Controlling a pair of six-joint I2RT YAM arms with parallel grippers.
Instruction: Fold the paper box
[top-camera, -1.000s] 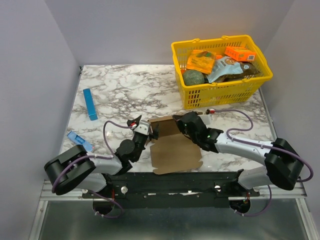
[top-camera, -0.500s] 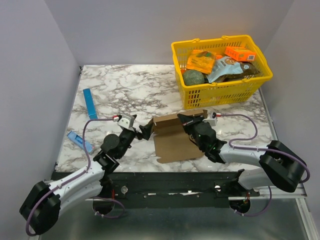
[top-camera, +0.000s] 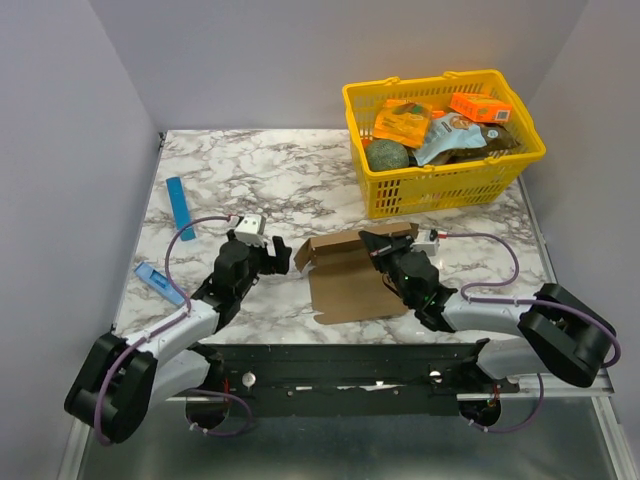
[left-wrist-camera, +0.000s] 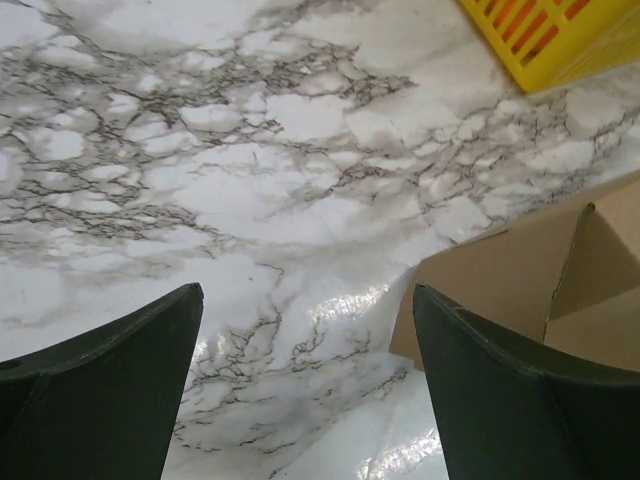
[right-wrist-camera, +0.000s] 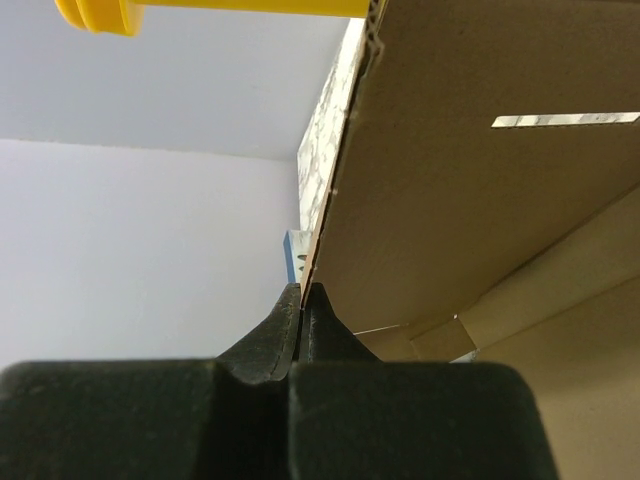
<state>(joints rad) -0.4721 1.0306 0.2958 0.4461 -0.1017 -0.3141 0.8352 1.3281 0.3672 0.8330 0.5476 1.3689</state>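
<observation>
**Top view.** Near the middle of the table's (top-camera: 250, 165) near edge: the paper box (top-camera: 345, 285), partly folded, base flat, far wall and left flap raised. Pinched near the middle of its far wall by the right gripper (top-camera: 388, 240), probably to hold that wall upright and stop the sheet from sliding. Just left of the box and not touching it: the left gripper (top-camera: 281, 256), spread wide and pointed at the raised left flap, seemingly ready to push or take it. In the far right corner of the table, well apart from the box: a yellow basket (top-camera: 440, 190). Inside it: orange printed boxes (top-camera: 481, 106), a dark green round thing (top-camera: 386, 155) and a pale pouch (top-camera: 445, 135). Near the left edge: a thin blue strip (top-camera: 180, 207) and, closer to the near edge, a small blue packet (top-camera: 157, 279).

**Left wrist view.** Two dark fingers (left-wrist-camera: 110, 390) far apart, with only marble between them. Just beyond the right finger: the box's left flap and corner, standing up from the surface. At the top right, a corner of the basket.

**Right wrist view.** Fingertips (right-wrist-camera: 282, 335) pressed together on the thin edge of a cardboard wall. To the right, the inside of the box, with a narrow slot (right-wrist-camera: 565, 119) in the panel and creased flaps below. At the top left, part of the yellow basket. Judged from this: folding under way, walls not yet locked.
</observation>
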